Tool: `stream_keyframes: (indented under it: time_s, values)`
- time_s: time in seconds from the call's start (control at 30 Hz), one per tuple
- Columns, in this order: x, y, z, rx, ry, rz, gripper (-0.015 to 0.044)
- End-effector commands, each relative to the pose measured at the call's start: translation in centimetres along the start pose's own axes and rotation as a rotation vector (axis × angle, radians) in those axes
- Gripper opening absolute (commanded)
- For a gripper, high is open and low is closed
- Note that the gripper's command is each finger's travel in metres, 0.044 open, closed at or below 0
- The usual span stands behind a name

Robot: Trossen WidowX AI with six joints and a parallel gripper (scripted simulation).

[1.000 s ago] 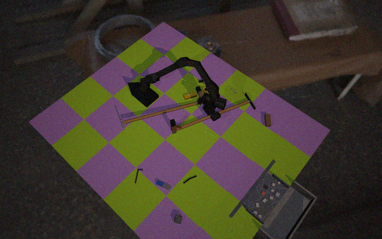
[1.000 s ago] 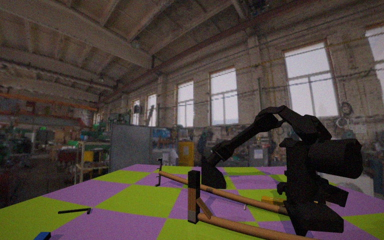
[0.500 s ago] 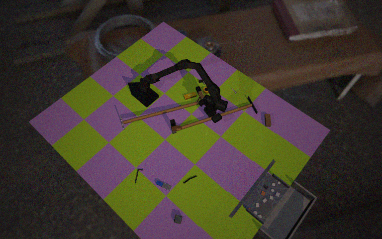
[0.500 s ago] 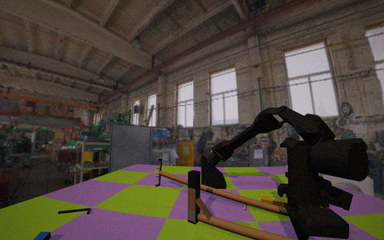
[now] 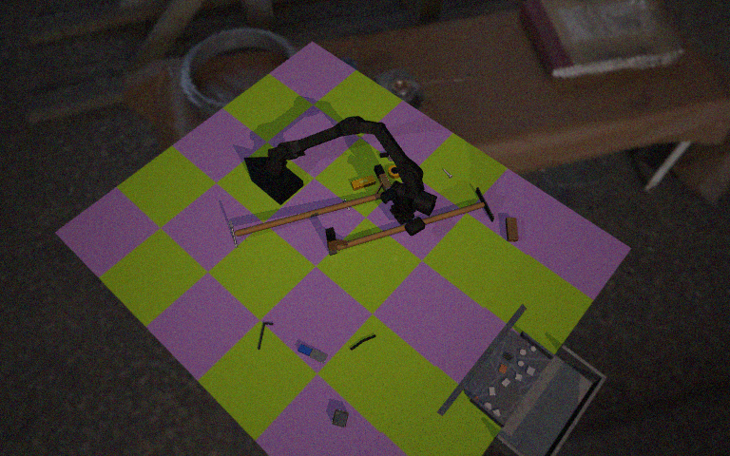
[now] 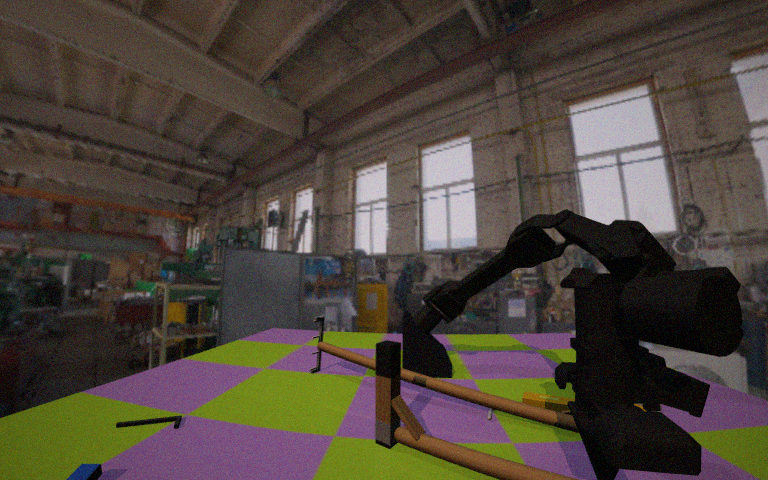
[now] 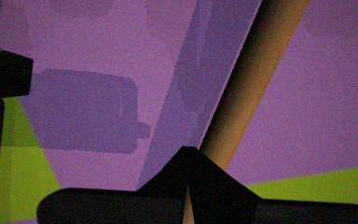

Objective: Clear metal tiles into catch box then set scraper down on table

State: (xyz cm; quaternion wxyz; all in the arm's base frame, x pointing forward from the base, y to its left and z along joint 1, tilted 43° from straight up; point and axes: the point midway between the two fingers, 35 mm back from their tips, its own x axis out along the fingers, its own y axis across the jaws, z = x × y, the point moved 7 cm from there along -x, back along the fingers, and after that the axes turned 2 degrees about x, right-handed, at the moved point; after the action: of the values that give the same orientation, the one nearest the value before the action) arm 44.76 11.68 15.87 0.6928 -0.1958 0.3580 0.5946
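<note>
1. background: a dim workshop with tall bright windows; the desk (image 5: 315, 293) (image 6: 266, 401) is checked in lime green and violet.

2. scraper (image 5: 371, 235) (image 6: 481, 456) lies across the desk, long wooden handle, dark blade at one end, an upright braced grip at the other. the arm's black bulk covers part of its handle from above.

3. fingers (image 5: 402, 216) (image 6: 606, 470): closed, tips together, gripping nothing. they point down toward the desk close to the scraper; contact with it cannot be told.

4. close-up from the wrist: a wooden shaft (image 7: 258, 79) runs slantwise behind the fingertips. cannot tell which tool it belongs to.

5. rake (image 5: 306, 215) (image 6: 464, 393) with a thin toothed head lies on the scraper's arm-base side, also long in the handle.

6. bench plate (image 5: 481, 363) sits at a far corner of the desk, well apart from the fingers. small tiles (image 5: 505, 382) are scattered over it, mostly pale, a few orange or dark. the catch box (image 5: 604, 377) adjoins its outer end.

7. loose nearby: a yellow object (image 5: 363, 182) (image 6: 544, 400) by the rake's grip end, a brown block (image 5: 511, 229) just beyond the blade.

8. farther off: hex key (image 5: 260, 334) (image 6: 148, 422), blue-and-grey block (image 5: 312, 351) (image 6: 84, 471), dark curved rod (image 5: 363, 342), grey cube (image 5: 339, 417).
</note>
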Motion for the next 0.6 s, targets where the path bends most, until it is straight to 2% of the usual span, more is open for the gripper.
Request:
stream_keyframes:
  time_s: [0.0, 0.57]
  values:
    - [-1.5, -0.2, 0.1, -0.006, -0.002, -0.007, 0.0000]
    - [-8.0, -0.1, 0.0, -0.006, 0.000, -0.007, 0.0000]
